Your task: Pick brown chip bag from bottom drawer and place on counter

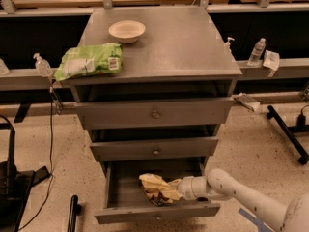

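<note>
The bottom drawer is pulled open at the foot of the grey cabinet. The brown chip bag lies crumpled inside it, showing mostly its pale cream-yellow side with dark brown at the bottom. My white arm reaches in from the lower right, and the gripper is at the bag's right edge, against or in the bag. The counter is the grey metal top of the cabinet, above the two closed drawers.
A bright green chip bag lies on the counter's left front edge. A white bowl stands at the counter's back. Two closed drawer fronts with round knobs sit above the open drawer. Bottles stand on side ledges.
</note>
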Available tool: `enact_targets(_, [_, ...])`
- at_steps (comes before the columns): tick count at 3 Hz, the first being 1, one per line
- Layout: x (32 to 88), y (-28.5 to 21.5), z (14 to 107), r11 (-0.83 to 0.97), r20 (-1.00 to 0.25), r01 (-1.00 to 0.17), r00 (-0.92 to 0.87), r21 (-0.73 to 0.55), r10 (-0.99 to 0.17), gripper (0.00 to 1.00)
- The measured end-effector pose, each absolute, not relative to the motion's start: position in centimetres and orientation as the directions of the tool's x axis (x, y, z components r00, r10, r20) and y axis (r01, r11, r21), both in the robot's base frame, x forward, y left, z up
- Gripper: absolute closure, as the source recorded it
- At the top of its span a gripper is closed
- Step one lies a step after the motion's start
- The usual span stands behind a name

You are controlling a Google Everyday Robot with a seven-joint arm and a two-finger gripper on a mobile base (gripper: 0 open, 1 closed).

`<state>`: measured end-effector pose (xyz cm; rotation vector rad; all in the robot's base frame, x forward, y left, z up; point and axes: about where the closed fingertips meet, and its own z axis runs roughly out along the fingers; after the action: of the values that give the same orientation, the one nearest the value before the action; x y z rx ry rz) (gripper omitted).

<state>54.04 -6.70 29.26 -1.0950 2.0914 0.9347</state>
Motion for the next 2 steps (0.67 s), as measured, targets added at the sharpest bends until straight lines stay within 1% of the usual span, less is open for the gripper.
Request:
enact_targets(1, [55.1, -6.4, 33.9, 0.347, -0.859, -0.879, -0.430, 0.327, -0.279, 0.93])
enact_targets(2, [56.0, -6.4, 40.5, 0.292, -0.935, -0.918, -0.321, 0.268, -0.151, 1.00])
